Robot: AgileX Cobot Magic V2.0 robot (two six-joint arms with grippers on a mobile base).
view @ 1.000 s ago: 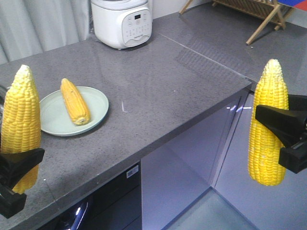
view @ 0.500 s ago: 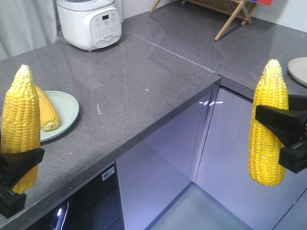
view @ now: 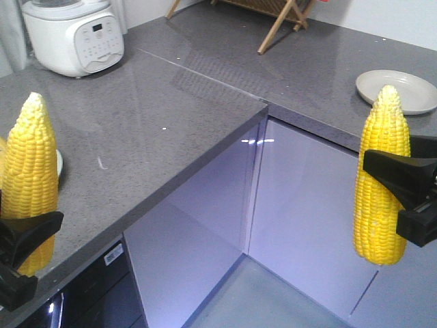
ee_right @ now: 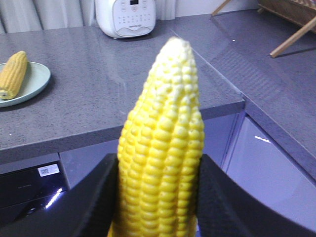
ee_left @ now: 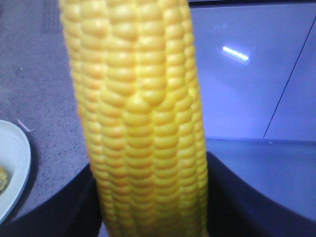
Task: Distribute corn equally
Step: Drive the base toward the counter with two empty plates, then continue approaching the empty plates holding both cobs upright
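I hold two corn cobs upright, tips up. My left gripper (view: pixel 26 239) is shut on one corn cob (view: pixel 29 174) at the left edge, over the near counter; close up, this cob (ee_left: pixel 143 118) fills the space between the left gripper's (ee_left: pixel 153 197) black fingers. My right gripper (view: pixel 401 184) is shut on another corn cob (view: pixel 379 184), out in front of the cabinet fronts; the right gripper (ee_right: pixel 158 197) clamps that cob (ee_right: pixel 163 148) around its middle. A third cob (ee_right: pixel 12 74) lies on a pale green plate (ee_right: pixel 37 79). An empty plate (view: pixel 403 94) sits back right.
The grey L-shaped counter (view: pixel 171 116) has an inner corner near the middle, with glossy cabinet fronts (view: pixel 300 198) below. A white rice cooker (view: pixel 72 37) stands back left and a wooden rack (view: pixel 276 17) at the back. The green plate's rim (ee_left: pixel 15 163) shows by the left cob.
The whole view has swung right: cooker and counter slid left, the green plate with its cob almost left the front view, and the empty plate came in. Both grippers still hold their cobs.
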